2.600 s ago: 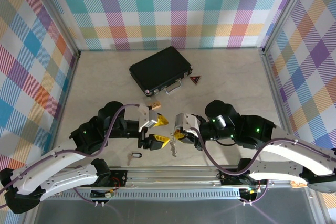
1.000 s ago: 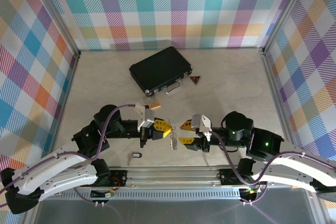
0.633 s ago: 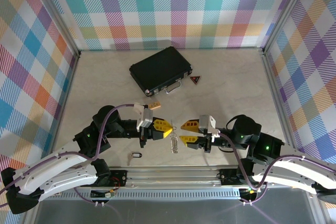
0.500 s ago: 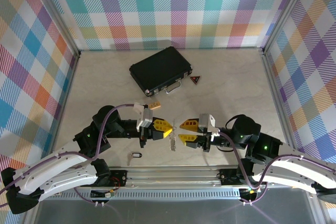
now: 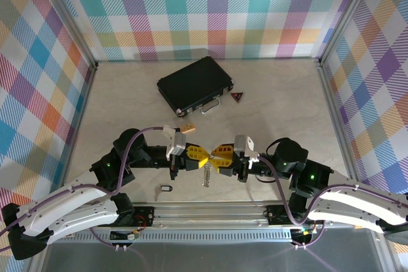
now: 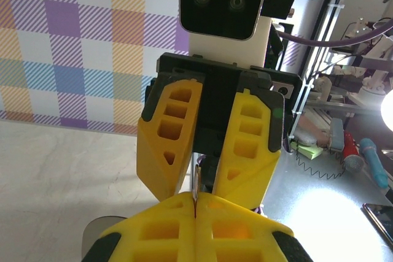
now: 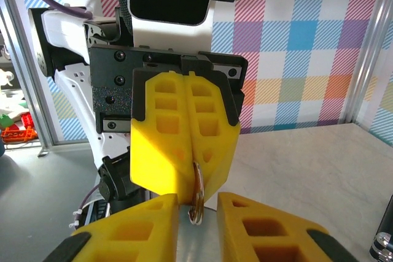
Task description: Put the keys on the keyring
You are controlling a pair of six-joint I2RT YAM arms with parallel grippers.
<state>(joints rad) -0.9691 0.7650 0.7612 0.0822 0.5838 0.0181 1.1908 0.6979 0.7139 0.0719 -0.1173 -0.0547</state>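
Observation:
My left gripper (image 5: 202, 156) is shut on the keys (image 5: 206, 174), which dangle below it well above the table. In the left wrist view a thin edge of the silver loop (image 6: 196, 183) pokes out between its pressed fingertips (image 6: 161, 228). My right gripper (image 5: 217, 157) faces it tip to tip and stands open. In the right wrist view the loop (image 7: 198, 196) hangs in the gap of my right gripper (image 7: 198, 216), touching neither finger (image 7: 138, 232). The keyring (image 5: 166, 188), a small dark oval, lies on the table left of and nearer than the grippers, apart from both.
A black case (image 5: 194, 84) lies at the back centre, with a red triangular piece (image 5: 237, 97) to its right. A small tan block (image 5: 187, 129) sits just behind the left gripper. The metal front rail (image 5: 210, 211) runs close below the keyring.
My right gripper has moved left to meet the left one, and its open fingers now flank the loop. The left gripper has stayed in place, shut on the keys.

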